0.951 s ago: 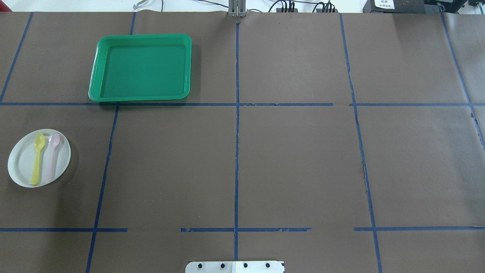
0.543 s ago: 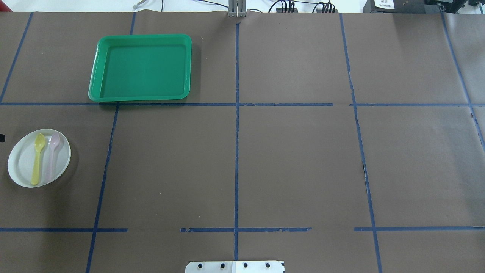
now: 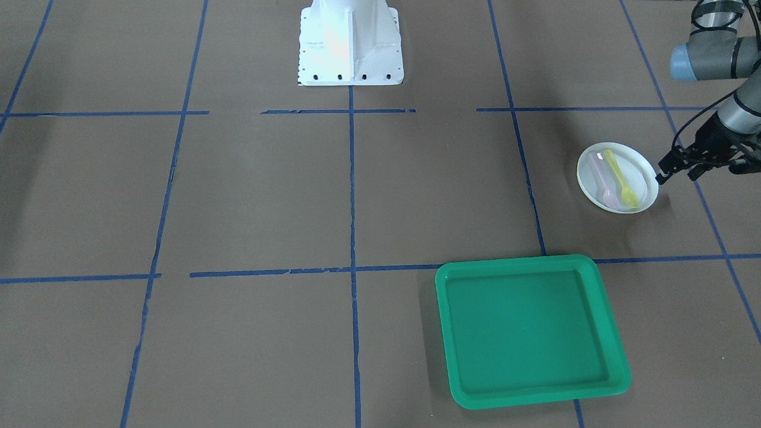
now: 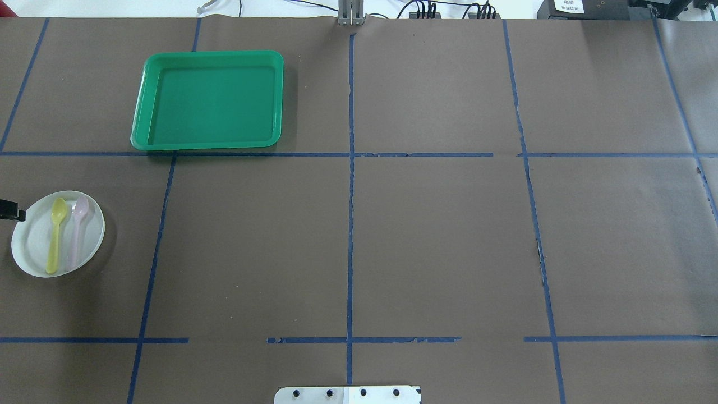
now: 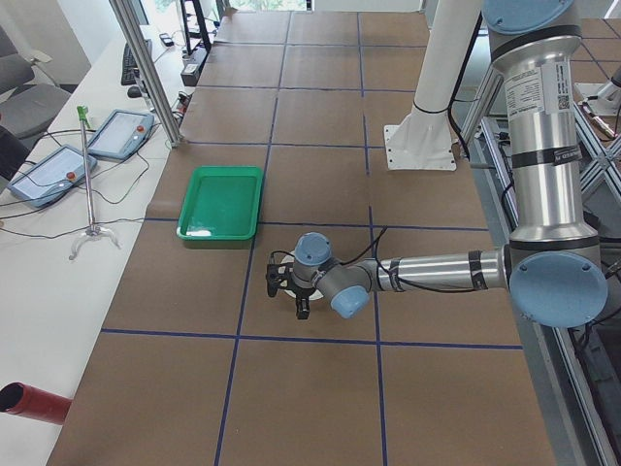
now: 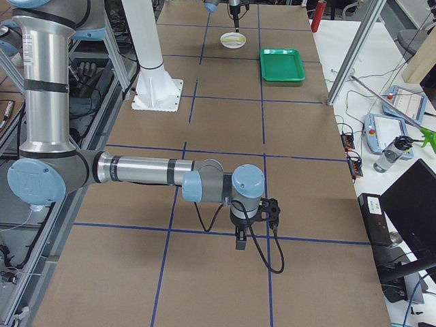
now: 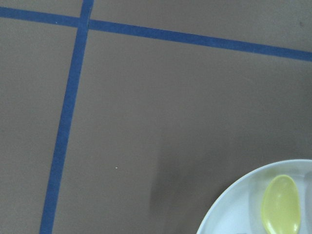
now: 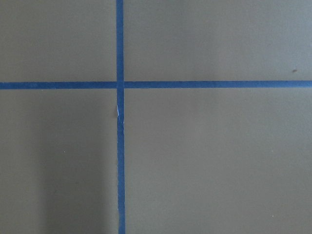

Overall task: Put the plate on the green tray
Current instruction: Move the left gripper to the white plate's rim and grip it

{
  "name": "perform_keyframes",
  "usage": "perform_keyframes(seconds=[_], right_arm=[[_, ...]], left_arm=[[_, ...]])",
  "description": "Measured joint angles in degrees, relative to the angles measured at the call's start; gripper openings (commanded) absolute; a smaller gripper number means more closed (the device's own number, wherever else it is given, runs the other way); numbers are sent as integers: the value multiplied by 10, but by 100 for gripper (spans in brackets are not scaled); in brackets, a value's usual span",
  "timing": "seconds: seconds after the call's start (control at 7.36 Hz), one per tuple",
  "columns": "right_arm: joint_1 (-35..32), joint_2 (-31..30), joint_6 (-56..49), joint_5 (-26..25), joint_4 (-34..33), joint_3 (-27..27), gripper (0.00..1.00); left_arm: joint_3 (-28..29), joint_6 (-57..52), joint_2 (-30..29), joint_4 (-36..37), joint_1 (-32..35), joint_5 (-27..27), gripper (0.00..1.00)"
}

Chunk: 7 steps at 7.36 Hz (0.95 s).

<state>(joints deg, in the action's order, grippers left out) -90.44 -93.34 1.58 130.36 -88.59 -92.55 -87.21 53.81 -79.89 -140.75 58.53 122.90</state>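
A white plate lies on the brown table at the left, holding a yellow spoon and a pink spoon. It also shows in the front view and the left wrist view. The green tray lies empty farther back, also in the front view. My left gripper hangs open just outside the plate's outer rim, one finger at that rim. My right gripper shows only in the right side view, far from the plate; I cannot tell whether it is open.
The robot base stands at the near middle edge. Blue tape lines cross the brown table cover. Bare cover lies between the plate and the tray. A side bench with tablets runs along the table's far edge.
My left gripper's finger has come into the overhead view from the left edge and reached the plate's rim. The plate, spoons and tray have not moved.
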Motion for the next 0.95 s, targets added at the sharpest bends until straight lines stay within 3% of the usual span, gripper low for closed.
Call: perform_keyframes(seconds=[0.14, 0.27, 0.41, 0.95], right_arm=[[0, 0, 0, 0, 0, 0, 100], [0, 0, 0, 0, 0, 0, 100], [0, 0, 0, 0, 0, 0, 100], [0, 0, 0, 0, 0, 0, 100]], left_arm=[[0, 4, 0, 0, -8, -2, 40], [0, 6, -1, 0, -14, -3, 16], [0, 6, -1, 0, -17, -3, 2], [0, 7, 1, 3, -19, -1, 0]])
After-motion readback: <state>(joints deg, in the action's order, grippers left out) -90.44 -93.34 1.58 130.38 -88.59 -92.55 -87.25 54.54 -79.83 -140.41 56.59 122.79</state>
